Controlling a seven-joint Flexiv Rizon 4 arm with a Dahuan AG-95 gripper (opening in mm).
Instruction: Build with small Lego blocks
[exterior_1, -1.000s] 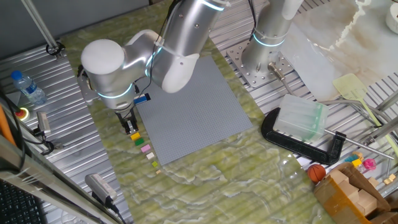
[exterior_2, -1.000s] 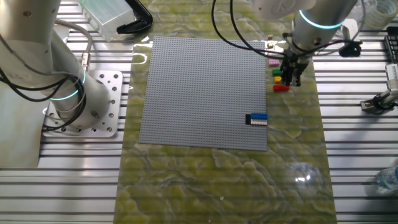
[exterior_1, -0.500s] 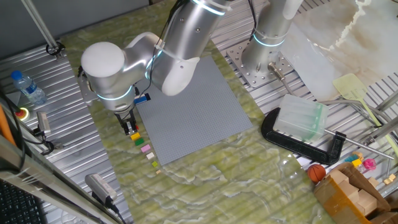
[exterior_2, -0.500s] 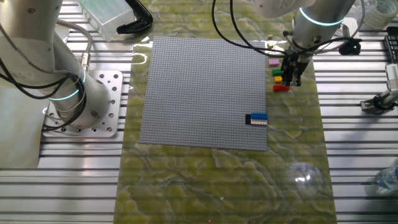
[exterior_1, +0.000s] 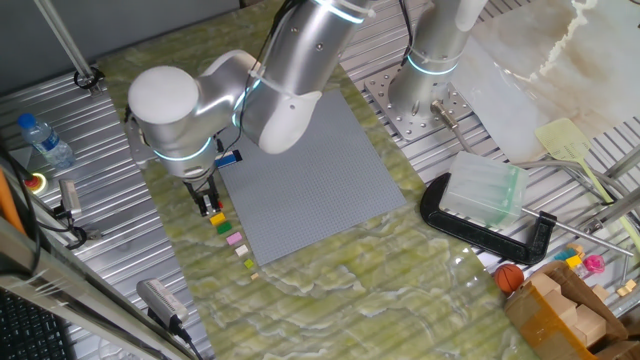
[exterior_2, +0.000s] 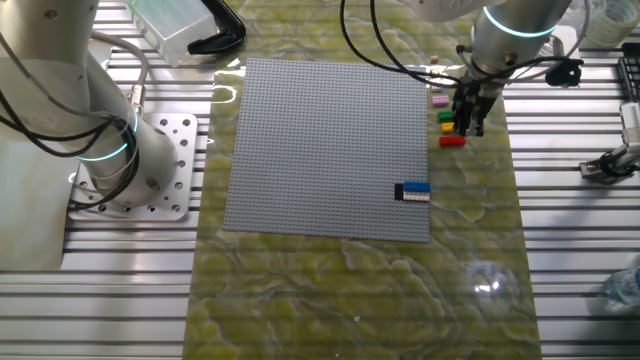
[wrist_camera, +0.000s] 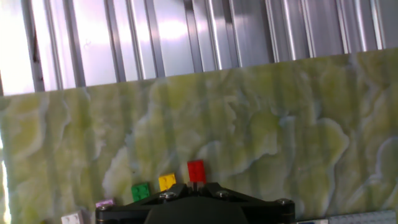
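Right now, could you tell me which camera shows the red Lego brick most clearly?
The hand view: the red brick sits partly hidden by the gripper beside the yellow brick. The other fixed view shows it small, just below the tool. In one fixed view the arm hides it.

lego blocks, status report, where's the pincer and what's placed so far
Pincer low over the loose row beside the baseplate, grip state unclear. Red block, yellow block, green block on the mat; blue block on the baseplate. Nothing in the way.

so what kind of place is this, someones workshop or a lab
Most likely a robotics lab bench: one robot arm bolted to a slotted aluminium table, a grey studded baseplate laid out for Lego bricks, and a clamp nearby.
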